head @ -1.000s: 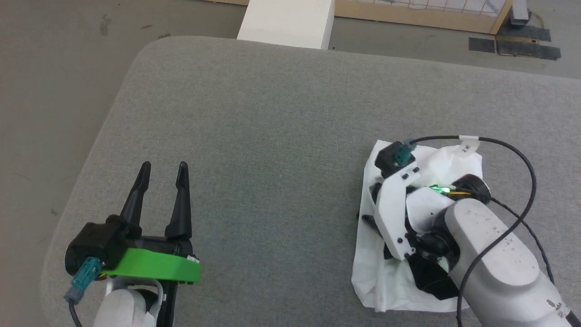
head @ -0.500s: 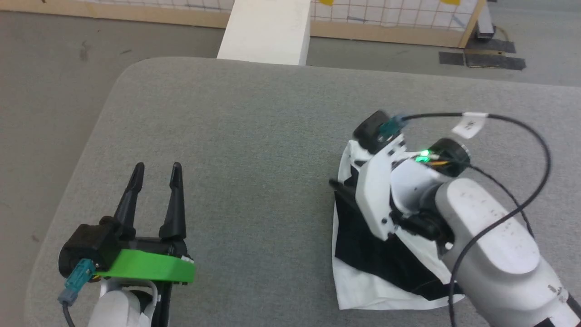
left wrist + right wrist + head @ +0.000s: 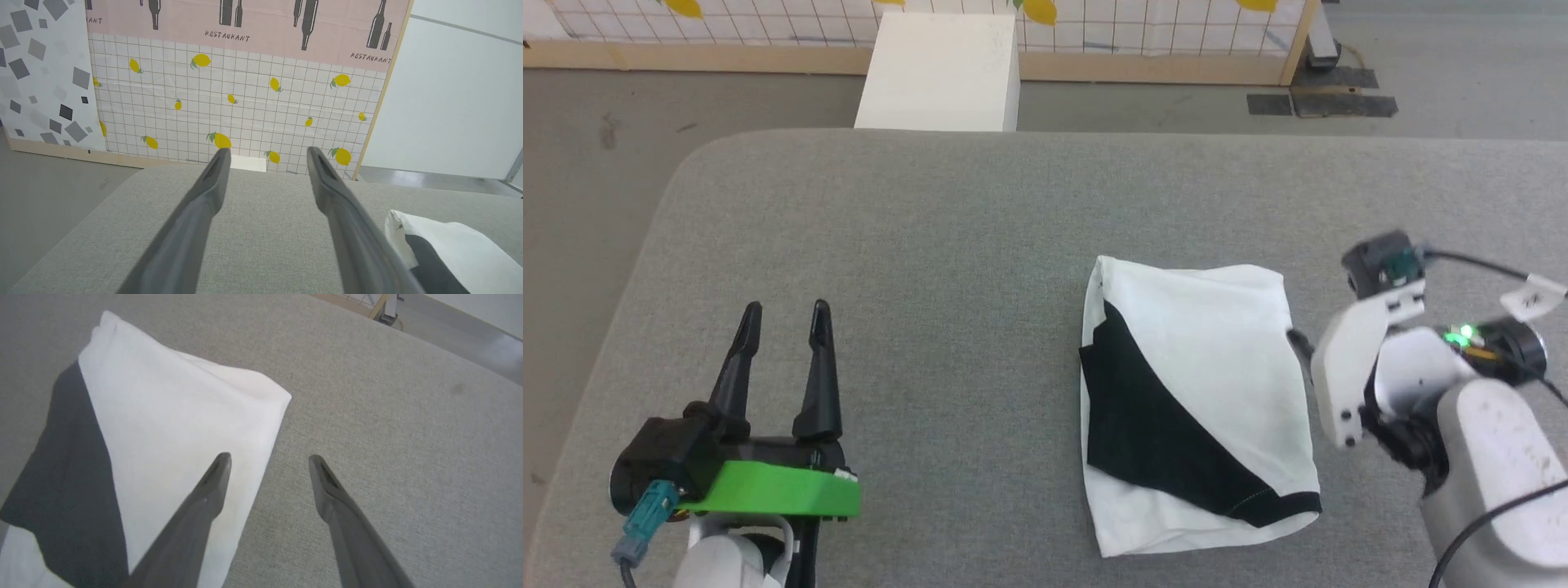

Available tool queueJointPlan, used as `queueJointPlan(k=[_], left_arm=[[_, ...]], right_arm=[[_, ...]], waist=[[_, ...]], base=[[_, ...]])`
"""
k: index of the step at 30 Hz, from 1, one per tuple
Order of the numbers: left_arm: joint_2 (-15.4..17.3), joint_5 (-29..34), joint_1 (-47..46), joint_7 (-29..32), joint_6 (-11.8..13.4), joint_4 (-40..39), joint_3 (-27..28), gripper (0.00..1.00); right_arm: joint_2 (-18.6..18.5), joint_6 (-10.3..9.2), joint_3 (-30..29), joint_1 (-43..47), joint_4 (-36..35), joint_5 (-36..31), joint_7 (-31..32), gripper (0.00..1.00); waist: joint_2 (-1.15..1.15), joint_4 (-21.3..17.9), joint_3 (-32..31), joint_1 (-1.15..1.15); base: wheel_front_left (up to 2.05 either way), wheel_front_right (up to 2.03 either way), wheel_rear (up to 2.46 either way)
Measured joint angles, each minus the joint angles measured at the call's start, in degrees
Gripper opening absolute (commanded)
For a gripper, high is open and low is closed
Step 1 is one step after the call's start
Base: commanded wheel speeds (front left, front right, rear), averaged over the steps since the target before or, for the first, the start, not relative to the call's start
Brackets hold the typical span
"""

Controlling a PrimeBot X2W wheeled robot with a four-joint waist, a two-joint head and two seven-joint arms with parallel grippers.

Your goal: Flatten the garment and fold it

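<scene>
One garment (image 3: 1217, 367), folded, white and black

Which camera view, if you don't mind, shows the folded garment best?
The head view: the garment lies whole on the grey surface, every edge and the black panel visible. The right wrist view shows the garment closer but cropped at left and bottom. The left wrist view catches just one corner.
</scene>
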Motion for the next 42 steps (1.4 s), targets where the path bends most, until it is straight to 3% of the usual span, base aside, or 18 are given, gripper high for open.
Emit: queueJointPlan(k=[7, 16, 17, 18, 19, 25, 28, 37, 42], left_arm=[[0.0, 0.0, -0.1, 0.0, 0.0, 0.0, -1.1, 1.00], [0.2, -0.2, -0.7, 0.0, 0.0, 0.5, -2.2, 1.00], [0.2, -0.2, -0.7, 0.0, 0.0, 0.5, -2.3, 1.00], [0.2, -0.2, -0.7, 0.0, 0.0, 0.6, -2.3, 1.00], [0.3, -0.2, -0.7, 0.0, 0.0, 0.6, -2.3, 1.00], [0.4, -0.2, -0.7, 0.0, 0.0, 0.8, -2.0, 1.00], [0.5, -0.2, -0.6, 0.0, 0.0, 0.7, -1.1, 1.00], [1.1, -0.1, -0.6, 0.0, 0.0, -1.2, 0.7, 1.00], [2.4, 0.0, -0.7, 0.0, 0.0, -2.1, 0.6, 1.00]], right_arm=[[5.5, 0.00, -3.8, 5.9, 1.3, -3.4, 1.2, 1.00], [6.8, -0.01, -4.2, 6.8, 4.7, -5.1, 2.1, 1.00], [6.8, -0.01, -4.5, 6.7, 4.8, -5.1, 2.3, 0.82], [6.7, -0.01, -4.6, 6.7, 4.9, -5.1, 2.4, 0.14], [6.7, 0.00, -4.7, 6.6, 5.0, -5.1, 2.4, 0.00], [6.0, 0.02, -3.8, 6.0, 5.4, -4.3, 2.6, 0.00], [4.6, 0.02, -0.7, 5.1, 5.3, -3.4, 2.5, 0.00], [-5.4, 0.01, 18.6, -4.0, 4.3, 3.3, 3.2, 0.00], [-10.3, 0.02, 24.8, -10.4, 5.2, 6.5, 1.0, 0.00]], waist=[[0.00, 0.5, 2.2, 0.00], [0.00, 2.2, 3.7, 0.00], [0.00, 2.3, 3.7, 0.00], [0.00, 2.4, 3.7, 0.00], [0.00, 2.5, 3.7, 0.00], [0.00, 2.0, 3.5, 0.00], [0.00, 0.8, 3.3, 0.00], [0.00, -7.6, 3.8, 0.00], [0.00, -13.9, 4.8, 0.00]], base=[[0.00, 0.00, 0.00], [0.00, 0.00, 0.00], [0.00, 0.00, 0.00], [0.00, 0.00, 0.00], [0.00, 0.00, 0.00], [0.00, 0.00, 0.00], [0.00, 0.00, 0.00], [0.00, 0.00, 0.00], [0.00, 0.00, 0.00]])
